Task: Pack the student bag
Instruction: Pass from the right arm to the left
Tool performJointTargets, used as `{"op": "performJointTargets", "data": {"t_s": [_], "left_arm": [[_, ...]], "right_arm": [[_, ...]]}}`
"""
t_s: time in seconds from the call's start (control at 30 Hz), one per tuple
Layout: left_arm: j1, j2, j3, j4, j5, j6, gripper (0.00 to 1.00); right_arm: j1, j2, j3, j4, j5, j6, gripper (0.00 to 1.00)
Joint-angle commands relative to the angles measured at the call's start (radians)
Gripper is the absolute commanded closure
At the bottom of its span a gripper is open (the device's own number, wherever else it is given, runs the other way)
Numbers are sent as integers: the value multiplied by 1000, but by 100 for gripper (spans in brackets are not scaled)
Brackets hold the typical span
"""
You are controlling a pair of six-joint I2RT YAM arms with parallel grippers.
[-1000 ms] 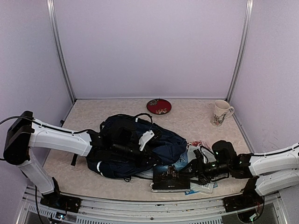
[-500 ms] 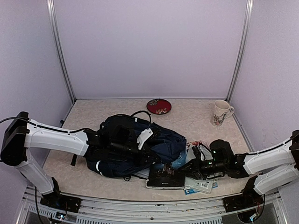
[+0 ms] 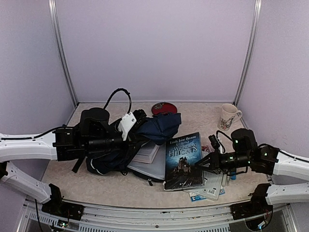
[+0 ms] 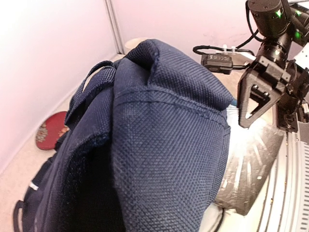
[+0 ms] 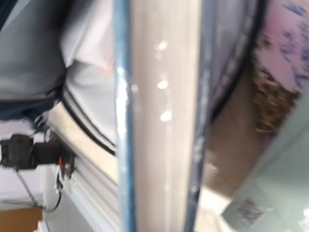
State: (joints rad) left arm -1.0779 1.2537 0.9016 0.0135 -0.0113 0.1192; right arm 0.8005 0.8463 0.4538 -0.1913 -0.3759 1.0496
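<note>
The student bag, navy fabric, lies at mid-left of the table with its top flap pulled up. My left gripper is shut on that flap, and in the left wrist view the bag's weave fills the middle of the frame and hides the jaws. A dark blue "Wuthering Heights" book is tilted up off the table beside the bag's mouth. My right gripper is shut on its right edge. The right wrist view shows the book's page edge running straight between the jaws.
A red plate sits at the back behind the bag, and a mug stands at the back right. More flat books and cards lie under my right gripper. A pale folder lies under the bag's raised flap.
My left arm has lifted the bag's flap up and back to the left. My right gripper has shut on the book and raised it from flat to tilted, cover up.
</note>
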Motion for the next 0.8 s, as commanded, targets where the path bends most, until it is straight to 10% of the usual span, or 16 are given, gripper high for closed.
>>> {"op": "performJointTargets", "data": {"t_s": [0.0, 0.5, 0.77], "left_arm": [[-7, -76, 7, 142, -44, 90, 100], [-11, -101, -21, 172, 135, 120, 100], [-13, -123, -42, 199, 206, 124, 100]], "right_arm": [[-9, 32, 128, -44, -183, -164, 100], [-9, 536, 316, 379, -528, -121, 100], [-18, 771, 472, 269, -539, -212, 96]]}}
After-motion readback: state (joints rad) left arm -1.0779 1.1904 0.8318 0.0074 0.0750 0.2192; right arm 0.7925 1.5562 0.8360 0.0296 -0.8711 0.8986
